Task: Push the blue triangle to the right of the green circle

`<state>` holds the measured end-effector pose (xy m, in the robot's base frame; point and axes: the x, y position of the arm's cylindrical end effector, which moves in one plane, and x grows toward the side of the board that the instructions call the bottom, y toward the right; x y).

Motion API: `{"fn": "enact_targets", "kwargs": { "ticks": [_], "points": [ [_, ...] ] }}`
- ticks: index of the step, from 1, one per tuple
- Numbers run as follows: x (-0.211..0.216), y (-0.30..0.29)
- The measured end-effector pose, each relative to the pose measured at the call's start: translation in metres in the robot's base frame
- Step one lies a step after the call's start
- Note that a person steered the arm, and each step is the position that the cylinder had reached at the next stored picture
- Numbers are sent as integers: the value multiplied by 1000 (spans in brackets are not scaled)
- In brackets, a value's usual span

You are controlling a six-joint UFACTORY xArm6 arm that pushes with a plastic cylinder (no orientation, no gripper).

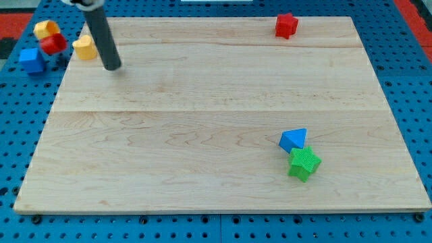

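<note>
We've got our rod [101, 37] coming down from the upper left of the frame, w/ our tip [113, 67] resting on the bench [202, 135] near its upper left corner. No jaws on this tool, just a plain dark rod, so nothing opens or shuts & it has hold of nothing.

The tip sits just right of a yellow block [85, 48], which lies at the bench's upper left edge; can't tell if they touch. Further left, off the bench on the blue pegboard [20, 135], we see a red block [53, 44] w/ another yellow one [45, 28] just behind it, & a blue block [31, 60] at lower left of those. Shapes there are hard to make out.

The blue triangle [293, 140] is in the lower right part of the frame, well apart from our tip. It touches the green block [303, 163], sitting just above & slightly left of it. That green one looks star-like w/ jagged edges, not round. No green circle that we can make out.

A red star [286, 25] sits at the bench's top edge, upper right.
</note>
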<state>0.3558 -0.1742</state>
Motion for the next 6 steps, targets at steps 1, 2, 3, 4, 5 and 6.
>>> {"fn": "enact_targets", "kwargs": {
  "ticks": [1,2,3,4,5,6],
  "points": [
    [32,41],
    [46,54],
    [44,106],
    [49,207],
    [89,307],
    [176,363]
  ]
}}
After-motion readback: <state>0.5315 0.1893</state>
